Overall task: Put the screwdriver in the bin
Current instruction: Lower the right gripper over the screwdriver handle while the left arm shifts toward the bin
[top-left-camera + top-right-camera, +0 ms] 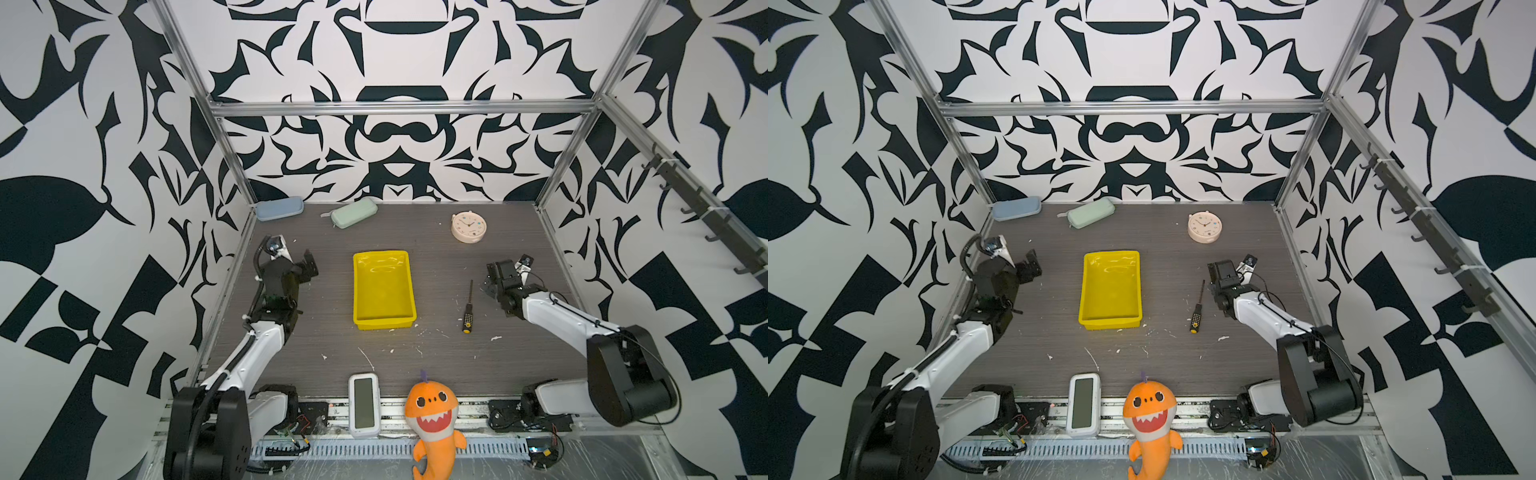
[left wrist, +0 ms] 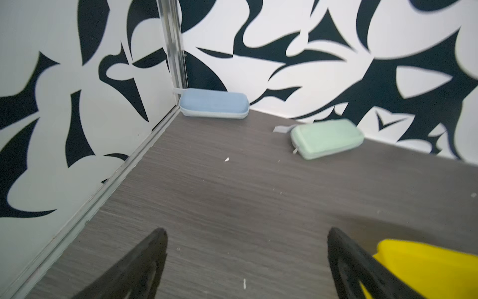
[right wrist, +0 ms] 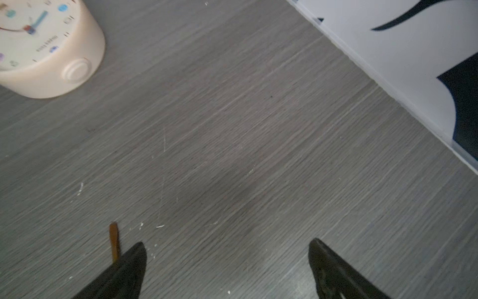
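The screwdriver (image 1: pixel 468 308) lies flat on the grey table (image 1: pixel 436 365), not yet picked up. It sits to the right of the yellow bin (image 1: pixel 356 291) and clear of it. Its yellow-capped handle points to the front edge and its thin shaft to the back wall. The bin has nothing in it.

The right gripper (image 3: pixel 227 248) hangs low just to the right of the shaft's far end. Its jaws are spread wide and hold nothing, with only bare table between them. In the right wrist view a thin brownish sliver shows beside one finger (image 3: pixel 129 261); I take it for the tip of the shaft, outside the jaws. The left gripper (image 2: pixel 245 233) waits on the far side of the bin, also spread and empty.

So this looks like the approach, before any grasp. As I judge it, the right gripper needs to shift left and toward the front edge to reach the handle. Then it should drop with its jaws astride the tool and close. The thicker handle seems a surer hold than the slim shaft.
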`<state>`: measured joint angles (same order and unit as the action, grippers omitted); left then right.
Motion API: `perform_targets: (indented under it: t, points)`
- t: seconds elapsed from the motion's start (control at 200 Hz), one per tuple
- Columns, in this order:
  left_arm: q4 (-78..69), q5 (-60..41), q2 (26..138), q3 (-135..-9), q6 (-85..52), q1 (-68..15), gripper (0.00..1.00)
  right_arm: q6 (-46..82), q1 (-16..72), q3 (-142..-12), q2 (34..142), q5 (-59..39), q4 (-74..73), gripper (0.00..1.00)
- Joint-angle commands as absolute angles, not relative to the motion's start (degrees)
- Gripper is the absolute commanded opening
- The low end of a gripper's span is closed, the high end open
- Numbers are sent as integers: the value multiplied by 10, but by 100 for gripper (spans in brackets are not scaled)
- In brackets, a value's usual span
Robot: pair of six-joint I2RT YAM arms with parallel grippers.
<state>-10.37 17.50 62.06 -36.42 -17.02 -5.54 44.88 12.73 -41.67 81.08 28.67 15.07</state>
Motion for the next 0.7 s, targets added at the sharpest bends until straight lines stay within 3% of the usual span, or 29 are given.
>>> perform_targets:
  t: [0.0,0.09,0.25,0.34,0.495,0.61,0.695]
  points:
    - [200,141,628,-410,-292,-55,99,477,112,-465,846,236,206,99]
    - [212,66,619,-396,-278,-55,99,458,112,-472,854,211,206,99]
    - [196,-26,562,-350,-257,-56,99,464,117,-385,778,180,111,98]
    - [182,-38,519,-320,-277,-55,99,487,133,-342,749,147,67,91]
    - [91,-33,435,-221,-348,-55,99,512,251,-351,716,255,93,87]
    - [126,-2,389,-219,-351,-55,99,556,289,-343,713,261,95,85]
    - [142,35,371,-213,-372,-55,99,593,289,-333,723,261,102,75]
